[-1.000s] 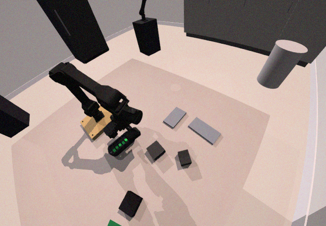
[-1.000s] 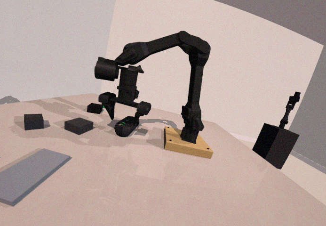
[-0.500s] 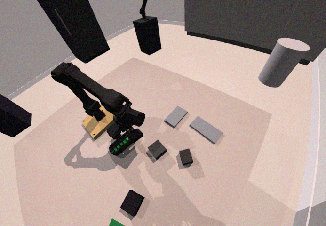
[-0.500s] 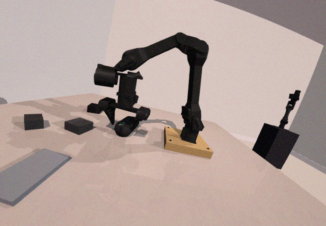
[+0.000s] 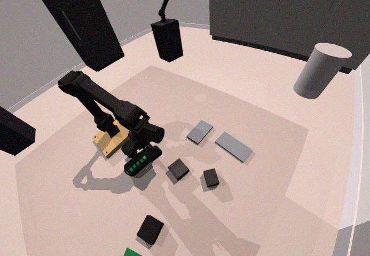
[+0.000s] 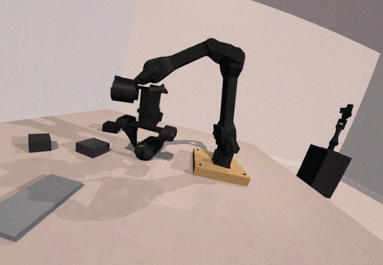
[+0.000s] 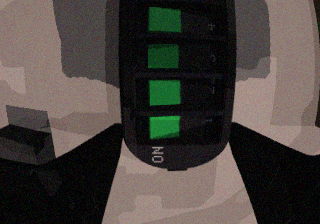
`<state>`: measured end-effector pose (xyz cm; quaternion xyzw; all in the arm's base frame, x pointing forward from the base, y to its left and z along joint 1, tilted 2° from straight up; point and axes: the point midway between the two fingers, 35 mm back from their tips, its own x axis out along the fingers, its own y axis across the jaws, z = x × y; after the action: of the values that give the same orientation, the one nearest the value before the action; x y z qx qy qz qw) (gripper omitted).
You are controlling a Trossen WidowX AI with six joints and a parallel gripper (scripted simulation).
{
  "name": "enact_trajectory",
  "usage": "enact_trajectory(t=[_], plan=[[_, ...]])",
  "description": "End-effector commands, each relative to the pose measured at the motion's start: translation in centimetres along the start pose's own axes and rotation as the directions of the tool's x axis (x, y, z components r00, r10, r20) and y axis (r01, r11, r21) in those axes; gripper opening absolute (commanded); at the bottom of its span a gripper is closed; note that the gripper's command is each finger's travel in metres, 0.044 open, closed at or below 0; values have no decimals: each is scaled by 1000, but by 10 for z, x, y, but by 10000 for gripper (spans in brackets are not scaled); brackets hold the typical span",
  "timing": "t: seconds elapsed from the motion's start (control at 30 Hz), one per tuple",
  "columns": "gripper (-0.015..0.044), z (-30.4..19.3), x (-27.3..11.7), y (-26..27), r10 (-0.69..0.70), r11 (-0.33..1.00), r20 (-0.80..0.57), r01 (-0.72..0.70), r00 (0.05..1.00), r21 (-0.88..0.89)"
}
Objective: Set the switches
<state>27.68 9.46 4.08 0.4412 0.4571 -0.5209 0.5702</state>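
The dark grey controller unit (image 5: 136, 166) (image 6: 147, 150) (image 7: 175, 51) sits on the bench with its top up. In the wrist view five of its six rocker switches form a row with green faces showing, and "ON" is printed at its near end. My gripper (image 5: 142, 153) (image 6: 148, 140) (image 7: 176, 129) points straight down over the unit. Its two fingers straddle the unit's near end and press on its two long sides, so it is shut on the unit. The label on the underside is hidden.
Two dark blocks (image 5: 178, 168) (image 5: 211, 177) lie just right of the unit, and a third (image 5: 149, 229) lies nearer the front. Two grey plates (image 5: 199, 131) (image 5: 233, 146) lie further right. The arm's wooden base (image 5: 112, 140) (image 6: 220, 173) is close behind. A grey cylinder (image 5: 321, 71) stands far right.
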Motion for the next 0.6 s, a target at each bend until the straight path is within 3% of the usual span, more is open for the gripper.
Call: enact_trajectory(t=[0.0, 0.57], plan=[[325, 1, 2, 0, -2, 1000, 6, 2, 1000, 1], [335, 5, -5, 0, -2, 1000, 1, 2, 1000, 1]])
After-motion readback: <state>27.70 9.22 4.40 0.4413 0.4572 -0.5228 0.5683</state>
